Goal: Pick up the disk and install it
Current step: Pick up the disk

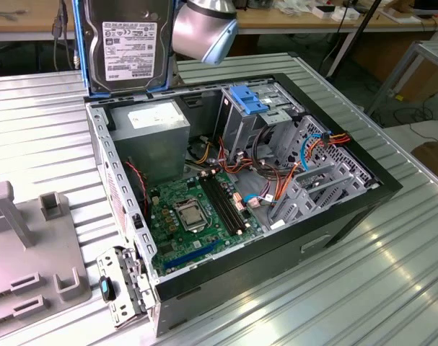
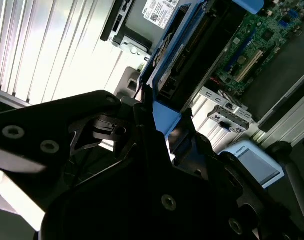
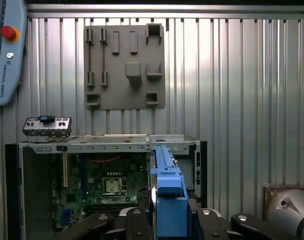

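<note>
One disk (image 1: 128, 47), top edge cut off, upright at eleven o'clock over the open computer case (image 1: 276, 256) in the exterior view, tool (image 3: 169, 220) clamped on its blue rail.

An open computer case (image 1: 276, 268) lies on its side on the ribbed metal desk (image 1: 363, 295), filling the centre of the exterior view. Inside it, a green motherboard (image 1: 177, 238) with its CPU socket (image 1: 187, 214) sits at lower centre. A grey power-supply box (image 1: 150, 130) lies above it toward the upper left. At upper centre stands a silver drive cage (image 1: 240, 133) topped by a blue plastic bracket (image 1: 249, 99). Red and orange cables (image 1: 276, 184) cross the case's right half. A grey fixture plate (image 1: 20, 274) lies on the desk at lower left, apart from the case.
</note>
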